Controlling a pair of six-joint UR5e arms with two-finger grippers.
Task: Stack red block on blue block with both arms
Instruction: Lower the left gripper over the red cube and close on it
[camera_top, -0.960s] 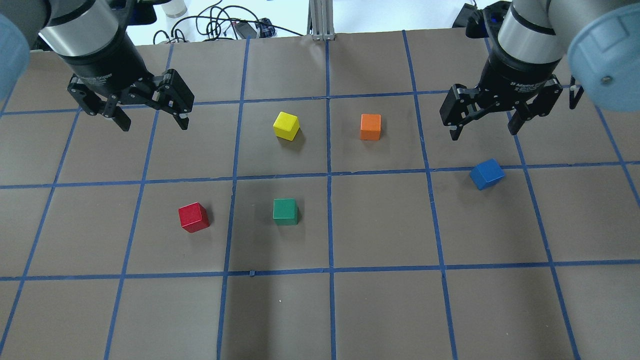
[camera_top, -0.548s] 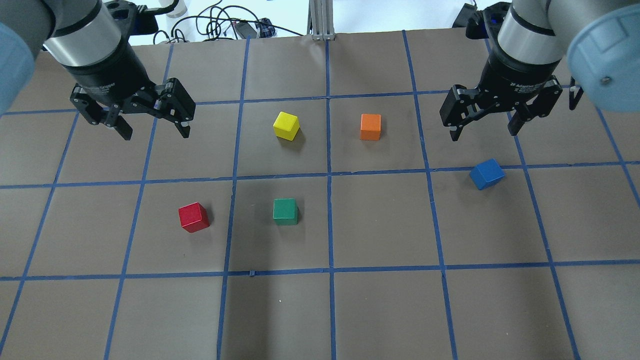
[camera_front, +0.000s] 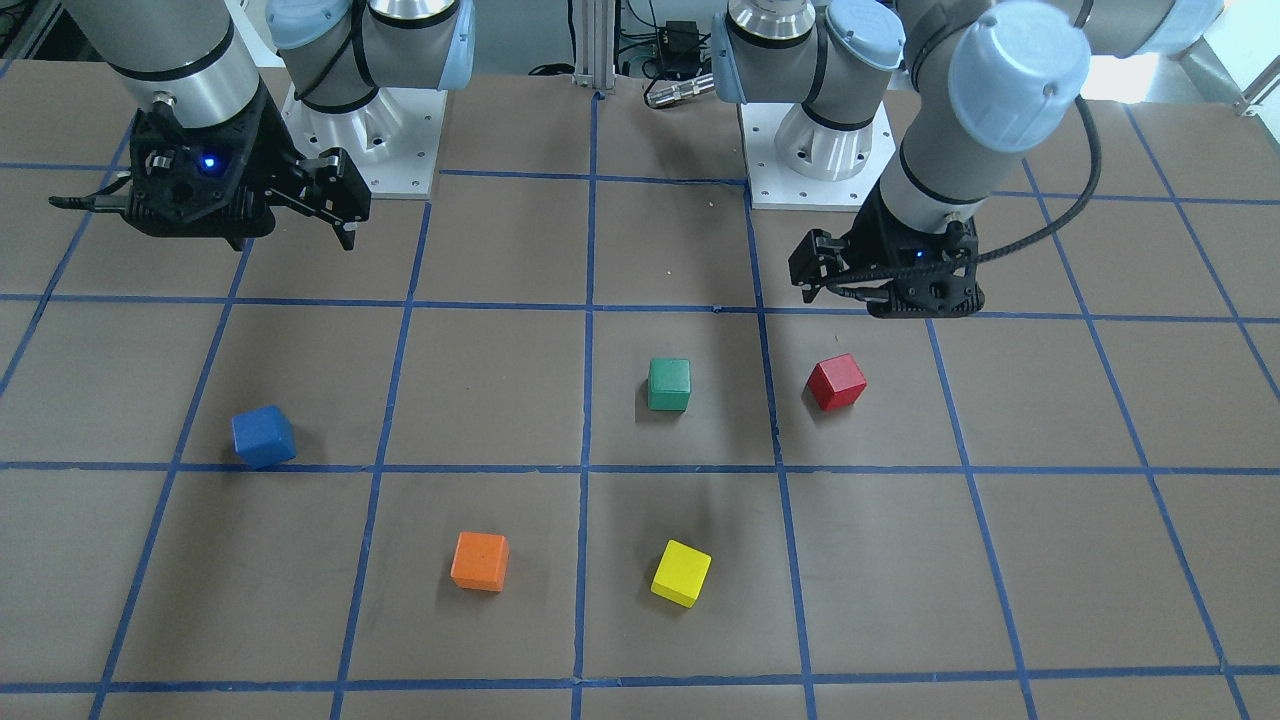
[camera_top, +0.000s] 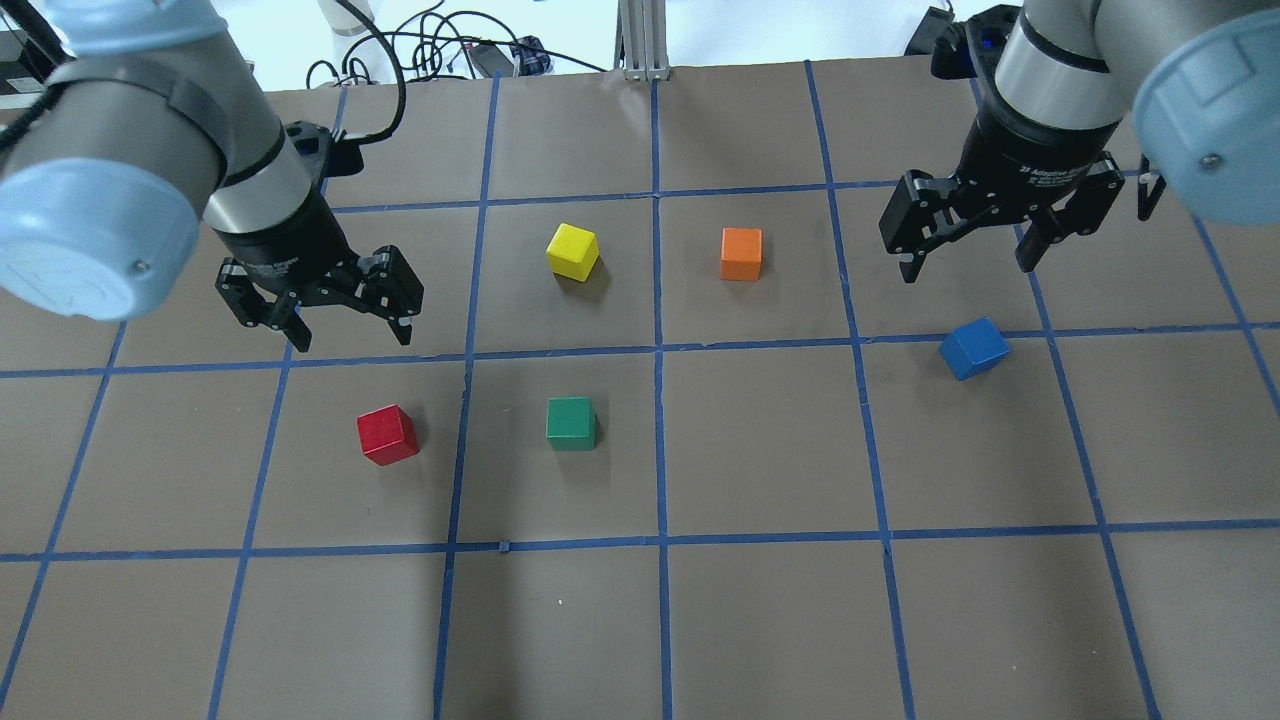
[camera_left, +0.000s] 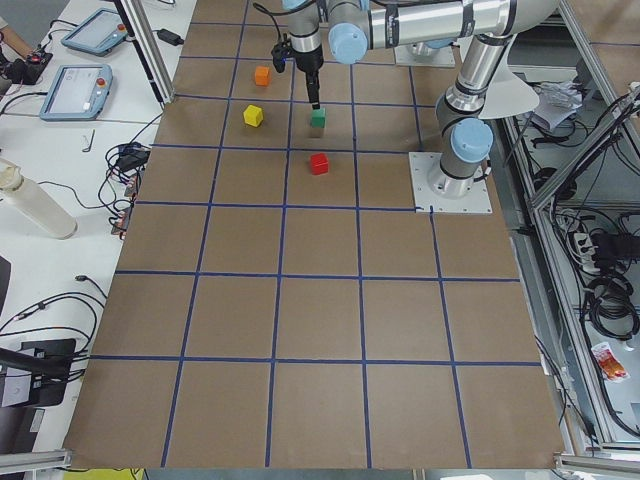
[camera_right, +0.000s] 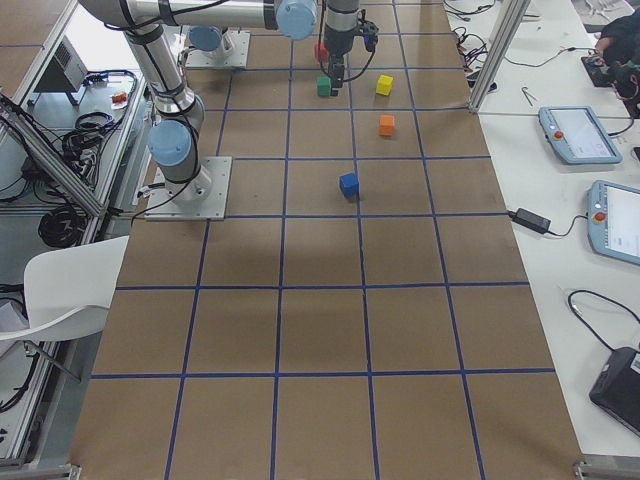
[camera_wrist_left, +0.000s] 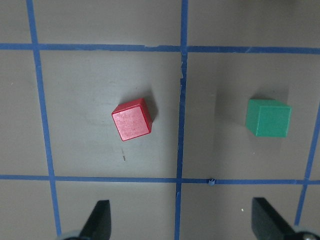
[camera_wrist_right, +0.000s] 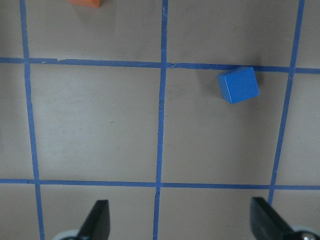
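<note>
The red block (camera_top: 387, 433) lies on the brown gridded table, left of centre; it also shows in the front view (camera_front: 837, 381) and the left wrist view (camera_wrist_left: 131, 119). My left gripper (camera_top: 350, 338) is open and empty, hovering just behind the red block, apart from it. The blue block (camera_top: 973, 347) lies turned at an angle on a tape line at the right; it also shows in the right wrist view (camera_wrist_right: 238, 84). My right gripper (camera_top: 965, 267) is open and empty, raised behind the blue block.
A green block (camera_top: 571, 422) sits to the right of the red one. A yellow block (camera_top: 573, 250) and an orange block (camera_top: 741, 253) sit farther back near the centre. Cables (camera_top: 440, 45) lie beyond the table's far edge.
My left arm has moved down, bringing its open gripper lower but still well above the table. The right gripper and all blocks have not moved.
</note>
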